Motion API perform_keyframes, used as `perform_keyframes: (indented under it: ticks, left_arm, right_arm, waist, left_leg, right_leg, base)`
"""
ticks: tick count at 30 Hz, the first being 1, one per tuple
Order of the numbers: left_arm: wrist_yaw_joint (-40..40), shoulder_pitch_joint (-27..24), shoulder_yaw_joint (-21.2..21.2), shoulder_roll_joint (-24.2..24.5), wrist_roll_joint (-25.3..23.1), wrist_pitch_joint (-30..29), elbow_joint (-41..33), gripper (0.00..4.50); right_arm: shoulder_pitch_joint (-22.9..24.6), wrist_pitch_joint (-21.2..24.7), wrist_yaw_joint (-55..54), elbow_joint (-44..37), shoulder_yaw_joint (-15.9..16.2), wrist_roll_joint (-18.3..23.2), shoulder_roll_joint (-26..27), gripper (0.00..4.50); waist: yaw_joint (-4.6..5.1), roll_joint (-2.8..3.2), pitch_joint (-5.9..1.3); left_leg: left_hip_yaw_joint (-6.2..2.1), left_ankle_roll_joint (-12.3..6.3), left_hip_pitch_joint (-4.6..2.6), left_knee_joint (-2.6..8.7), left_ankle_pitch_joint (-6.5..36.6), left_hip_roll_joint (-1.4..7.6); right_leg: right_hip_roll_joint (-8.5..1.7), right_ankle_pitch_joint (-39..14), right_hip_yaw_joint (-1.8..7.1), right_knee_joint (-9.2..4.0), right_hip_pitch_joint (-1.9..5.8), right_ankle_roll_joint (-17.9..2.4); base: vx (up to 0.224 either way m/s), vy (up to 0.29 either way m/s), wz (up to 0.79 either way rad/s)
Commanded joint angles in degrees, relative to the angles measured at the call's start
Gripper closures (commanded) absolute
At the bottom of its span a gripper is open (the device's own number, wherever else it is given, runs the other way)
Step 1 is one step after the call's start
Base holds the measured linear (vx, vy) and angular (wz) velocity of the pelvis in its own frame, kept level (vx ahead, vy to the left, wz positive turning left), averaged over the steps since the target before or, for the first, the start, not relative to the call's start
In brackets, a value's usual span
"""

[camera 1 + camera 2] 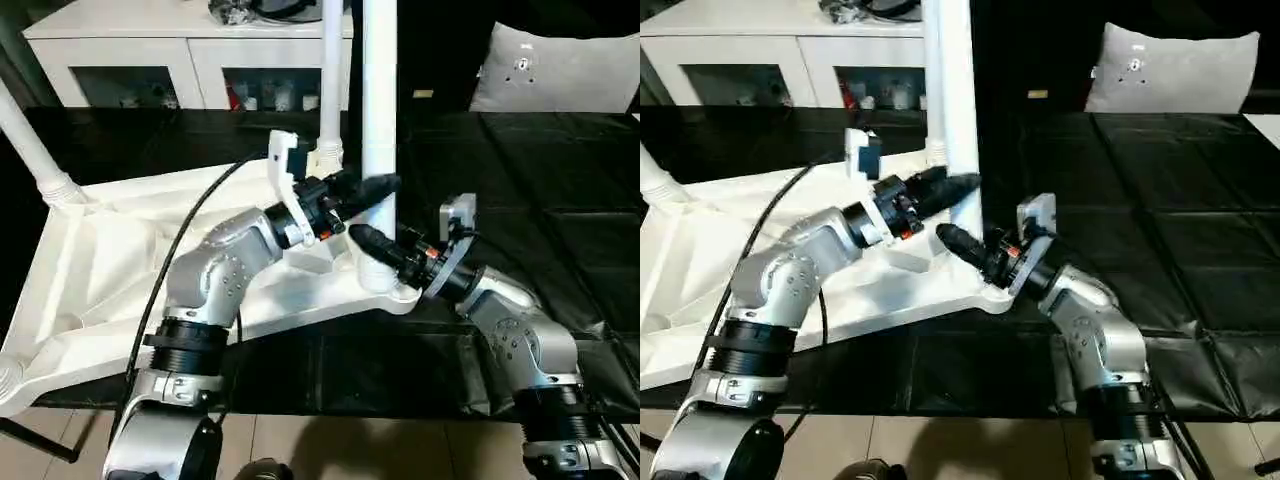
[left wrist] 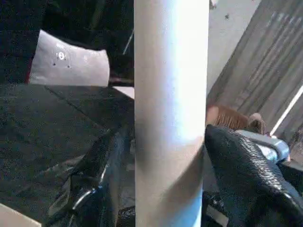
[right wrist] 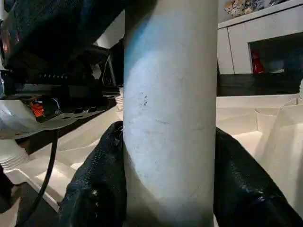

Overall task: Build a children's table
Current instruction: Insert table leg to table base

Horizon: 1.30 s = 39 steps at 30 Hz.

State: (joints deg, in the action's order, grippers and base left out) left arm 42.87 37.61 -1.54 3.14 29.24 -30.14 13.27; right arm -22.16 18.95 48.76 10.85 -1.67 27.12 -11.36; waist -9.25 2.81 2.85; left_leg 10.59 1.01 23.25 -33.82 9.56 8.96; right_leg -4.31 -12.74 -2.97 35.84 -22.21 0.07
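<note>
1. Left eye view: the white table top point(image 1: 120, 260) lies upside down on a black mat point(image 1: 540, 180), ribbed underside up, filling the left and centre of the frame.
2. A white leg point(image 1: 379, 120) stands upright in the corner socket at the centre of the frame; a second leg point(image 1: 331, 80) rises just behind it, and a third point(image 1: 25, 135) leans at the upper left.
3. The left gripper point(image 1: 385, 187) reaches in from the left at mid-height of the front leg. In the left wrist view its fingers point(image 2: 246, 175) stand apart on either side of the leg, with a gap on one side, so it is not clamped.
4. The right gripper point(image 1: 368, 240) comes from the lower right, lower on the same leg. In the right wrist view its fingers point(image 3: 94, 189) press against both sides of the leg, gripping it.
5. A white cabinet point(image 1: 190, 60) with glass doors stands at the upper left; a grey cushion point(image 1: 560, 65) sits at the upper right.
</note>
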Motion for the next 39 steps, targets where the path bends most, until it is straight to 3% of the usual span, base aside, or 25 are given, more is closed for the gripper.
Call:
perform_keyframes:
  ticks: [1,5,6,10,19,25,36,37,39]
  left_arm:
    - [-0.8,-0.6,0.3,-0.1,-1.1,0.7,-0.6,1.3]
    - [-1.2,-0.8,-1.6,-1.3,1.7,0.2,-1.4,1.23]
    - [-1.3,-0.8,-1.7,-1.4,2.0,0.2,-1.7,1.56]
    - [-1.3,-1.0,-1.6,-1.7,2.4,0.6,-2.2,1.64]
    - [-1.1,-1.4,-1.4,-2.1,2.7,1.4,-2.2,2.53]
    - [-1.5,-1.6,-1.4,-2.4,2.5,1.6,-2.3,2.64]
    - [-4.4,-1.4,-1.6,-3.0,1.0,2.5,-1.2,2.65]
    - [-4.5,-1.3,-1.5,-3.0,0.9,2.7,-1.2,2.65]
    - [-4.7,-1.4,-1.4,-2.9,0.7,2.9,-1.1,2.65]
  right_arm:
    - [0.4,-1.1,0.4,-1.6,0.5,-0.4,0.0,2.62]
    - [0.6,-1.5,0.0,-1.4,0.6,-0.4,-0.1,2.62]
    - [0.7,-1.5,0.0,-1.4,0.7,-0.4,-0.1,2.62]
    - [0.9,-1.8,0.6,-1.1,1.3,-1.2,-0.3,2.62]
    - [0.9,-2.4,0.6,-0.6,1.9,-1.9,-0.6,2.62]
    - [0.8,-2.8,0.4,-0.3,2.2,-2.1,-0.6,2.62]
    - [0.5,-1.1,-0.7,0.8,2.0,-2.4,-0.6,2.62]
    - [0.4,-1.0,-0.6,0.9,1.9,-2.3,-0.7,2.06]
    - [0.4,-1.7,-0.7,1.2,1.9,-2.7,-0.8,1.92]
  waist:
    - [-0.09,-0.31,-4.03]
    - [-0.18,-0.18,-4.09]
    - [-0.26,-0.23,-4.13]
    - [-0.31,-0.02,-4.06]
    - [-0.28,0.0,-4.09]
    - [-0.26,-0.25,-4.07]
    - [-0.31,0.21,-4.16]
    - [-0.26,0.14,-4.12]
    - [-0.27,0.19,-4.12]
  left_leg:
    - [-2.06,-3.02,-1.57,3.52,8.5,4.34]
    - [-2.06,-2.53,-1.58,3.48,8.7,4.35]
    - [-2.1,-2.65,-1.58,3.46,8.5,4.33]
    - [-2.11,-2.68,-1.6,3.49,9.3,4.34]
    - [-2.18,-2.58,-1.61,3.51,9.3,4.35]
    - [-2.13,-2.91,-1.57,3.47,9.0,4.35]
    - [-2.22,-2.75,-1.62,3.42,9.1,4.36]
    - [-2.2,-2.78,-1.62,3.44,9.3,4.34]
    - [-2.26,-2.46,-1.61,3.47,9.7,4.37]
  right_leg:
    - [-4.96,-2.0,2.45,-4.13,2.35,-12.9]
    - [-5.01,-0.6,2.41,-3.96,2.42,-13.4]
    - [-4.97,0.0,2.39,-3.88,2.43,-13.6]
    - [-4.91,-0.3,2.4,-3.96,2.39,-13.5]
    - [-4.9,-0.1,2.4,-3.93,2.47,-13.2]
    - [-4.91,-0.1,2.39,-3.94,2.48,-13.3]
    - [-4.87,0.7,2.35,-3.85,2.49,-13.4]
    - [-4.84,0.5,2.36,-3.9,2.5,-13.4]
    - [-4.91,0.0,2.36,-3.89,2.53,-13.2]
  base:
    - [0.0,0.0,0.0]
    - [0.0,0.0,0.0]
    - [0.0,0.0,0.0]
    - [0.0,0.0,0.0]
    - [0.0,0.0,0.0]
    - [0.0,0.0,0.0]
    - [0.0,0.0,0.0]
    - [0.0,0.0,0.0]
    - [0.0,0.0,0.0]
